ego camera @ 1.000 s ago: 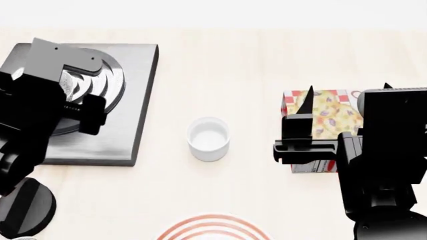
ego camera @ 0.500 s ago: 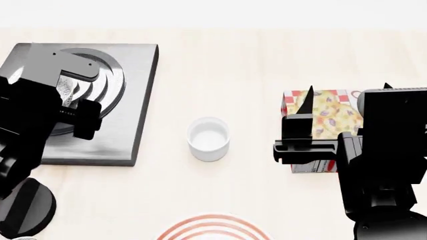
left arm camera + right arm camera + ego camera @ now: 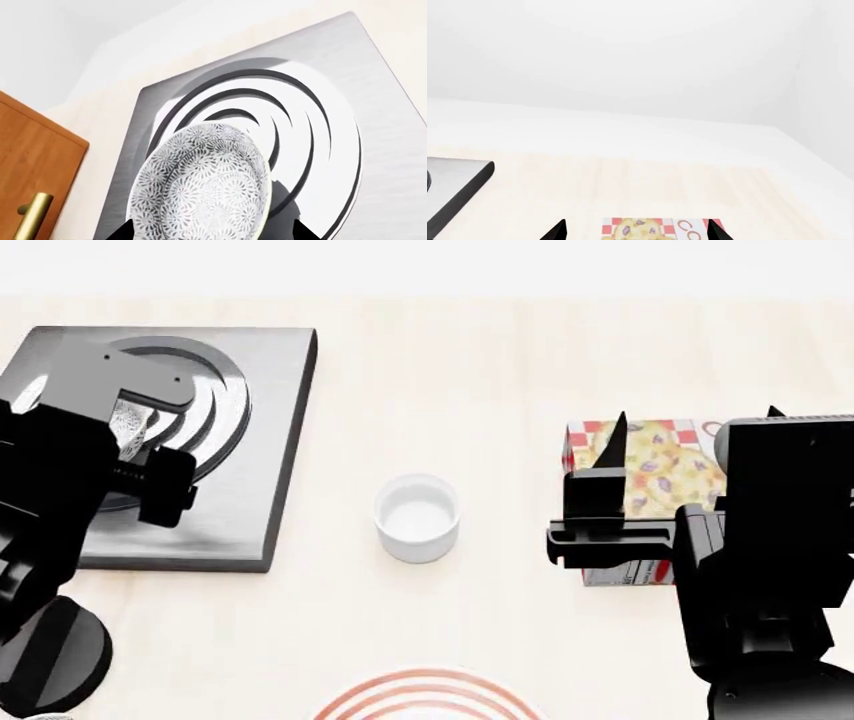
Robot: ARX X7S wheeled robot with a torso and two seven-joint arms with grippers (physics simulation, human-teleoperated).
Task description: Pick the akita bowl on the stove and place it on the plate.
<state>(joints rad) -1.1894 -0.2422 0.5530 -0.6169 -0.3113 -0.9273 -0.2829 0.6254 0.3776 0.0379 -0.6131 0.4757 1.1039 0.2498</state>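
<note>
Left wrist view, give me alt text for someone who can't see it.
A speckled black-and-white akita bowl sits on the ringed grey stove, framed between the two fingertips of the left pincer. A wooden cabinet door shows beside the counter.

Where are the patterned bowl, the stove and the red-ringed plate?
bowl (image 3: 200,187): left wrist view, its speckled inside.
stove (image 3: 254,510): head view, bare grey slab.
plate (image 3: 427,700): head view, its red-ringed rim.

A pale wooden bench (image 3: 507,370) carries a small plain white cup (image 3: 418,517) near its middle and a red-checked box (image 3: 643,466) printed with yellow food. An orange-brown cabinet door (image 3: 33,165) bears a brass handle (image 3: 30,216).
</note>
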